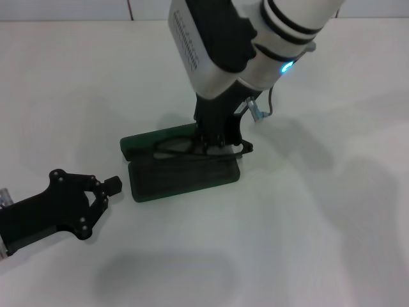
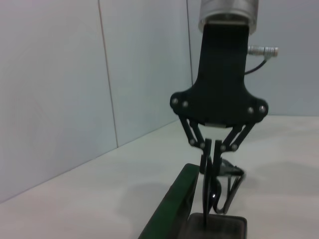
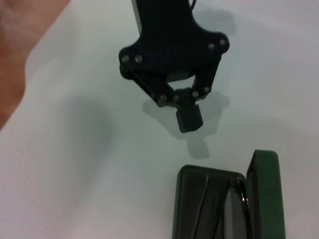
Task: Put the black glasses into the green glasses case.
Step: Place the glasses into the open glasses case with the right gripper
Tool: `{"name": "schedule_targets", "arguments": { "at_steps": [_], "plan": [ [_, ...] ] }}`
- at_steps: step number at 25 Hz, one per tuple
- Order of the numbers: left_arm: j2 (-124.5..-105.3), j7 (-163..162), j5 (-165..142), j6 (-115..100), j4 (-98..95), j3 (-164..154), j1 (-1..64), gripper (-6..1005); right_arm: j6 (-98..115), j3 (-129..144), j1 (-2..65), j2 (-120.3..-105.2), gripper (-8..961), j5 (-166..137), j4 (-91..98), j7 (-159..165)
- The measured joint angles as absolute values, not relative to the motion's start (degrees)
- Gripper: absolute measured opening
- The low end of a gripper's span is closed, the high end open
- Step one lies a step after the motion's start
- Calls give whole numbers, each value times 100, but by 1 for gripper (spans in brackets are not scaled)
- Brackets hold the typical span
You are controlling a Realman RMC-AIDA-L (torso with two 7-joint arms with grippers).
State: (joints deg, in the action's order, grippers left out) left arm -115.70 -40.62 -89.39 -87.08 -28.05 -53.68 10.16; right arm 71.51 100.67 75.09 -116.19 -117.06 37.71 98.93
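Observation:
The green glasses case (image 1: pixel 185 178) lies open in the middle of the white table, its lid (image 1: pixel 142 142) folded back on the far side. My right gripper (image 1: pixel 214 144) stands straight down over the case, shut on the black glasses (image 1: pixel 172 148), which hang low over the lining and the hinge. The left wrist view shows that same right gripper (image 2: pixel 209 196) pinching the glasses (image 2: pixel 232 180) just above the case (image 2: pixel 175 196). My left gripper (image 1: pixel 114 185) rests shut and holding nothing at the case's left end; it also shows in the right wrist view as the left gripper (image 3: pixel 189 119).
A white table (image 1: pixel 319 243) spreads all around the case. A grey wall (image 2: pixel 60 89) rises behind the table's far edge. The right arm's cable (image 1: pixel 259 110) hangs beside its wrist.

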Motion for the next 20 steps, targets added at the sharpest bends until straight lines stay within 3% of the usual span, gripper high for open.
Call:
{"name": "schedule_targets", "arguments": {
  "at_steps": [20],
  "plan": [
    [-11575, -4060, -8948, -8722, -2804, -5379, 1069, 0, 6450, 10827, 7470, -11619, 39, -11429, 3806, 9898]
  ]
}}
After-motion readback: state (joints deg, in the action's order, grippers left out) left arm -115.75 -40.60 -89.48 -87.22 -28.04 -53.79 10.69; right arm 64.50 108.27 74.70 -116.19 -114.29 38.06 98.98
